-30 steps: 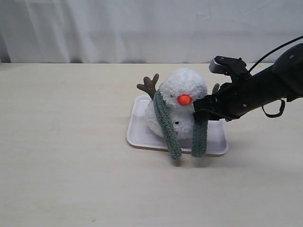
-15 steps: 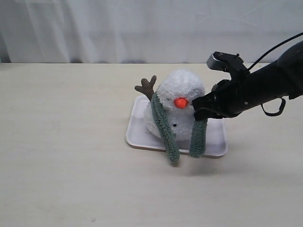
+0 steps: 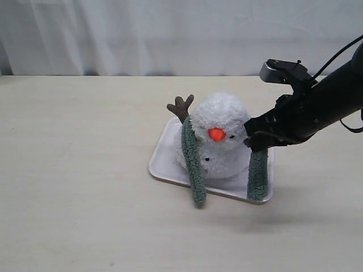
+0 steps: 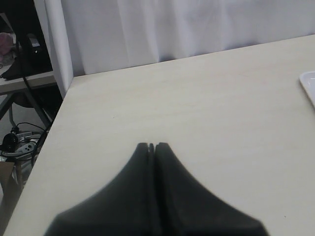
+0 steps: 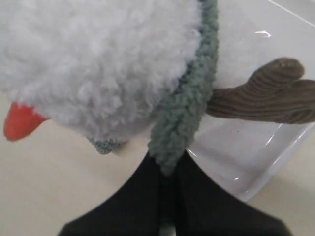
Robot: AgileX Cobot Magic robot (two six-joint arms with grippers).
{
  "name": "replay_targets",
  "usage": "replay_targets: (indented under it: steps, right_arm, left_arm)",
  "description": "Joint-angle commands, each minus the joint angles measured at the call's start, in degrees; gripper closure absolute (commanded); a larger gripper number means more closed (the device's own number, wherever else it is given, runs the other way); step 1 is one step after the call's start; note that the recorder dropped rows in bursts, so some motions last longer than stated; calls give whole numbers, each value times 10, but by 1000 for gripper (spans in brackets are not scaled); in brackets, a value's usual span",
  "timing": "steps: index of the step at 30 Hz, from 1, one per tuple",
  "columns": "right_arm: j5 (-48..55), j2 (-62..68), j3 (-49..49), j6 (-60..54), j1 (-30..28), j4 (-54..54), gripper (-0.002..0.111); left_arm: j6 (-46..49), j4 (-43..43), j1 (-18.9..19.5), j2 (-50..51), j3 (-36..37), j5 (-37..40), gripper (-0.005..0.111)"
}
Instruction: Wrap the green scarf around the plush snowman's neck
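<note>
The green scarf lay looped behind the neck of the plush snowman on a white tray, both ends hanging down its front. The right gripper was clenched on one strand beside the orange nose. That strand would best cross low under the nose with little pull, lest the free end slip or the snowman tip. The left gripper, jaws pressed together and empty, hung well apart over the table.

The right arm reaches in from the right, slanting down, and the right gripper is clamped on the green scarf. The left gripper hangs off to the left, jaws pressed together.
</note>
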Motion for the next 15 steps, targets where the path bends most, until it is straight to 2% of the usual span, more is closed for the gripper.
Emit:
replay_targets:
  steps: [1, 5, 9, 11, 15]
  right_arm:
    - [-16, -1, 22, -8, 0, 7, 104]
    - [-31, 21, 35, -19, 0, 24, 104]
    - [-7, 40, 35, -107, 0, 114, 103]
    - [10, 47, 35, -152, 0, 153, 98]
    - [16, 58, 35, -155, 0, 161, 82]
  left_arm:
    - [-2, -2, 0, -1, 1, -6, 107]
    - [-2, -2, 0, -1, 1, -6, 107]
    - [-2, -2, 0, -1, 1, -8, 107]
    - [-2, -2, 0, -1, 1, -8, 107]
    - [-2, -2, 0, -1, 1, -8, 107]
